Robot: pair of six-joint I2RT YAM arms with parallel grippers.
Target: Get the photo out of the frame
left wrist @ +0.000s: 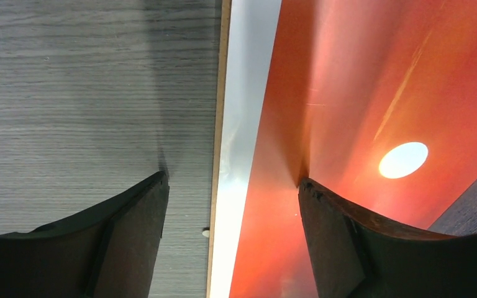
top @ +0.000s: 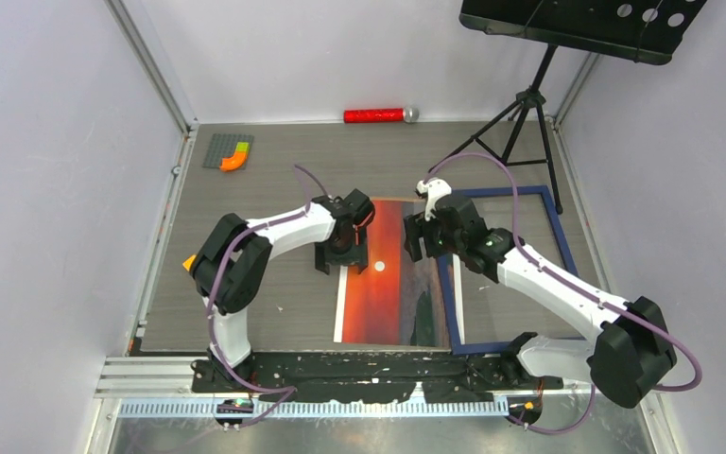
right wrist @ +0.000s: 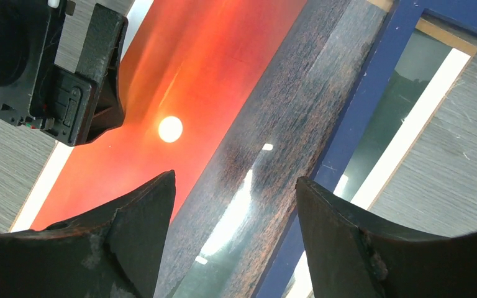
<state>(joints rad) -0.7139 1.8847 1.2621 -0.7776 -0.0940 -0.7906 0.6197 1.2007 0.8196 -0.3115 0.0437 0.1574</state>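
The photo (top: 383, 284), a red-orange sunset with a small bright sun and a dark band on its right, lies flat mid-table. The dark blue frame (top: 553, 222) lies to its right, its left rail (right wrist: 360, 118) crossing over the photo's right part. A thin brown board edge (left wrist: 219, 124) shows under the photo's left side. My left gripper (top: 340, 257) (left wrist: 233, 198) is open and straddles the photo's white left edge (left wrist: 248, 93), one finger over the table and the other (left wrist: 329, 230) down on the red area. My right gripper (top: 425, 236) (right wrist: 236, 192) is open above the dark band (right wrist: 298, 112) and the rail.
A red cylinder with a grey end (top: 378, 115) lies at the back wall. A grey baseplate with an orange piece (top: 227, 151) sits back left. A tripod stand (top: 529, 104) rises at the back right corner, carrying a black tray (top: 577, 24). Walls close in on both sides.
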